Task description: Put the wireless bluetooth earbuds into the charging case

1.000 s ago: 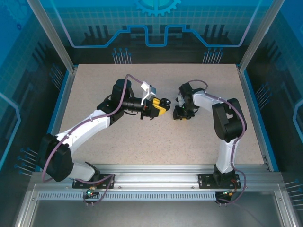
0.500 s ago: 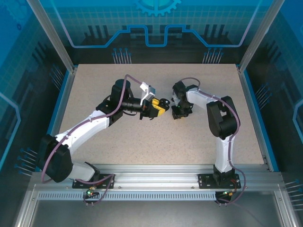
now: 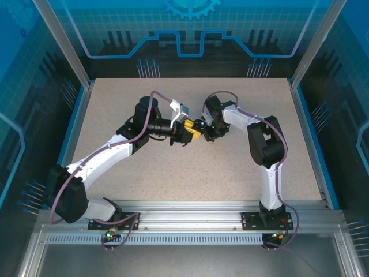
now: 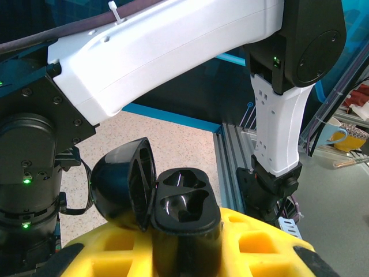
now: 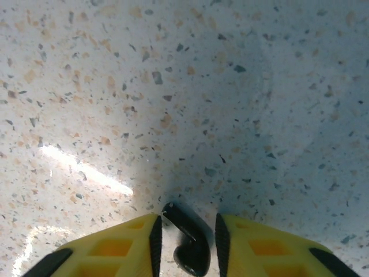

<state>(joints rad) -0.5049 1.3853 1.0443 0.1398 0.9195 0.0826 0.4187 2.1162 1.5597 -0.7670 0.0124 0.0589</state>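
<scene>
The case (image 4: pixel 185 222) is smooth, shiny black plastic. It stands upright in my left gripper (image 4: pixel 184 249), and the jaws are squeezed tight on its sides. Its round lid (image 4: pixel 123 183) hangs open at 9 o'clock from the body, like a little bowl tipped on its side. On top of the body I see two curvy hollow pockets with nothing in them. The fingers (image 4: pixel 262 243) hugging the case are bright yellow blocks with square holes.

The earbud (image 5: pixel 189 245) is a tiny, shiny black thing bent like a comma. It sits between the yellow fingers of my right gripper (image 5: pixel 187 231), resting on the table, with a soft shadow under it. Those jaws are only a little way apart, but they don't pinch the earbud.

From above, both grippers meet near the middle of the table (image 3: pixel 173 173), a bit toward 12 o'clock. The right gripper is just beside the left one, at 3 o'clock from it. The table is flat and pale, with small dark and tan specks like stone.

The right arm (image 4: pixel 173 52) stands close behind the case. It has a big smooth white shell at 12 o'clock and round black parts with small green lights at 9 o'clock. It hides much of the table behind it. A silver metal rail (image 4: pixel 230 156) runs down at 3 o'clock.
</scene>
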